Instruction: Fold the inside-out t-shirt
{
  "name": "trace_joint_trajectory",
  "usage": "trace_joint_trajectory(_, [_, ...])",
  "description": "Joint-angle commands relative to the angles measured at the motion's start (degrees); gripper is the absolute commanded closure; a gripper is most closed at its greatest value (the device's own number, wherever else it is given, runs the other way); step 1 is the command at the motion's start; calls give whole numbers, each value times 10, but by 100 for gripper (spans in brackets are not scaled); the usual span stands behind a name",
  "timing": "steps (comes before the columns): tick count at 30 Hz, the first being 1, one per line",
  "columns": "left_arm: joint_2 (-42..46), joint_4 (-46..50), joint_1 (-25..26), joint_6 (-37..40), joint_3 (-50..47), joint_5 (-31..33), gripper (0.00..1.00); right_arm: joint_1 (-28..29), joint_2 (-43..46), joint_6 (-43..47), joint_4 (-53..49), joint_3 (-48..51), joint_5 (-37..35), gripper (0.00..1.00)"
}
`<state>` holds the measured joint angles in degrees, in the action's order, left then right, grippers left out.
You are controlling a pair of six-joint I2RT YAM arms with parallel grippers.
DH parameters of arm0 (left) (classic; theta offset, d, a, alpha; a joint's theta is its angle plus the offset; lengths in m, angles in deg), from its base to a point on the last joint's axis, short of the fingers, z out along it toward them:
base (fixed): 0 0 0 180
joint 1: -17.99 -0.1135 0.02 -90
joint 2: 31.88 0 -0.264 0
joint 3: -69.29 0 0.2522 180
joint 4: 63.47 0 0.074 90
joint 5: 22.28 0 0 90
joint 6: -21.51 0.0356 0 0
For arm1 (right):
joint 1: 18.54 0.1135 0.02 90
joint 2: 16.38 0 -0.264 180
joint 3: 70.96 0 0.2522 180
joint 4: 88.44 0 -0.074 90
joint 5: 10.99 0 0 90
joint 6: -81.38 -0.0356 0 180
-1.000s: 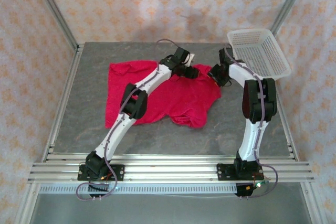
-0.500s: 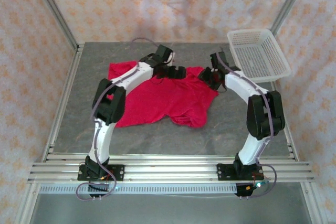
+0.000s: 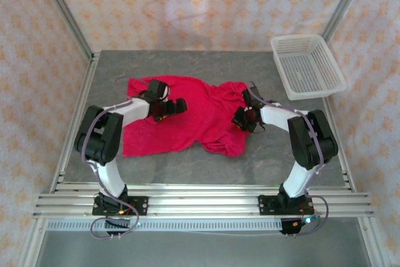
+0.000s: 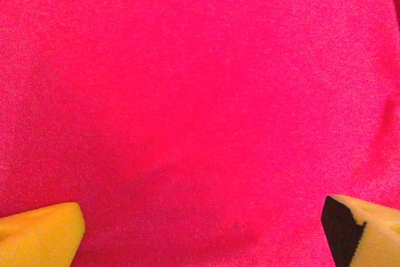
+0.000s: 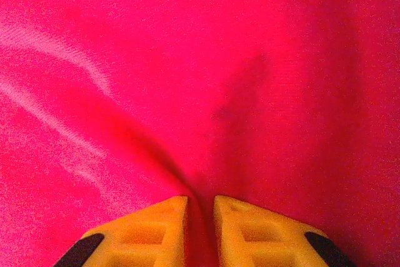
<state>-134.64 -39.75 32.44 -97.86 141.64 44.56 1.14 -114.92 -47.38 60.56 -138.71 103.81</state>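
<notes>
Top external, garment: bright red soft cloth t-shirt [image 3: 206,114] lies spread but rumpled mid-table, its near hem bunched.
Handling (my judgement): light and limp, no stiffness. It will drape and drag rather than slide as one piece. Best taken by an edge or a pinched-up ridge, not flat cloth.
Right pincer [image 5: 200,217]: my fingers are nearly together on a raised ridge of cloth at the t-shirt's right side.
Left pincer [image 4: 200,242]: spread wide over flat cloth, holding nothing.
Support: grey stone-look table [image 3: 187,167].
Beyond: white mesh plastic basket [image 3: 307,65], far right corner, apart from the t-shirt.

The t-shirt [image 3: 200,115] lies on the table [image 3: 187,168], basket [image 3: 306,67] far right
</notes>
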Motion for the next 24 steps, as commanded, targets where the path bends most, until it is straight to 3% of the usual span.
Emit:
trace_joint_trajectory(1, [33, 49, -12, -24, -96, 2, 0, 19, 55, 9, -64, 52, -23, 81])
trace_joint_trajectory(6, [132, 110, -19, -4, -157, 38, 0, 28, 153, 12, -109, 92, -32, 80])
trace_joint_trajectory(9, [165, 129, -19, 7, -129, 62, 0, 26, 191, 45, -143, 48, -92, 76])
trace_joint_trajectory(12, [157, 128, -16, 17, -61, 41, 0, 8, 180, 74, -152, -12, -135, 73])
trace_joint_trajectory(20, [63, 157, 87, 56, 131, 48, 36, -22, 22, 94, -134, -148, -109, 68])
trace_joint_trajectory(24, [20, 155, 127, 71, 174, 37, 44, -23, -38, 91, -138, -195, -111, 63])
